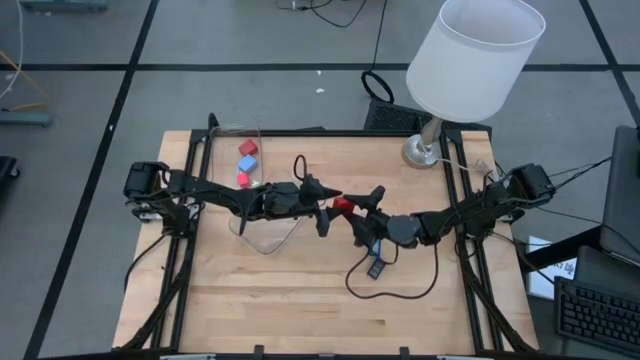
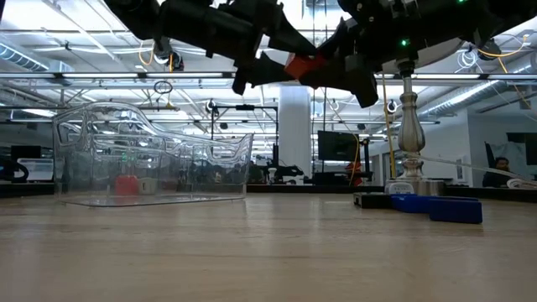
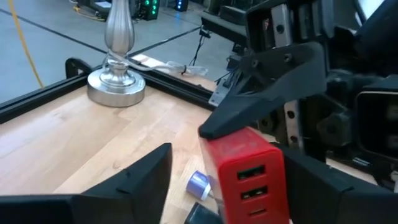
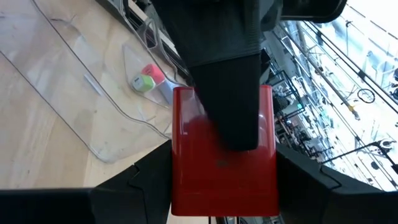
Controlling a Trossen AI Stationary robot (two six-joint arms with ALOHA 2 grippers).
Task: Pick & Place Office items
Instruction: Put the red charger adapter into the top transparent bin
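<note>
A red block (image 1: 343, 205) with three sockets on its end face (image 3: 249, 180) hangs in the air over the table's middle, between my two grippers. My right gripper (image 1: 358, 208) reaches in from the right and is shut on it. My left gripper (image 1: 327, 203) reaches in from the left and is open. Its fingers (image 3: 140, 183) stand on either side of the block, with a clear gap on one side. Red and blue cubes (image 1: 246, 160) lie in a clear container (image 1: 250, 190). A flat blue piece (image 1: 377, 268) lies on the table. My right gripper pinches the red block's two opposite sides (image 4: 180, 171) between its two fingers, coming level from the table's right. One finger (image 3: 267, 93) lies along the block's upper side. The block is lifted clear, high above the table (image 2: 302, 65). My left gripper: whether one finger touches the block, I cannot tell.
A lamp with a white shade (image 1: 475, 55) stands at the far right, on a silver base (image 1: 424, 150). A black cable (image 1: 395, 285) loops on the table near the blue piece. A green and pink bit (image 4: 146, 79) lies in the clear container.
</note>
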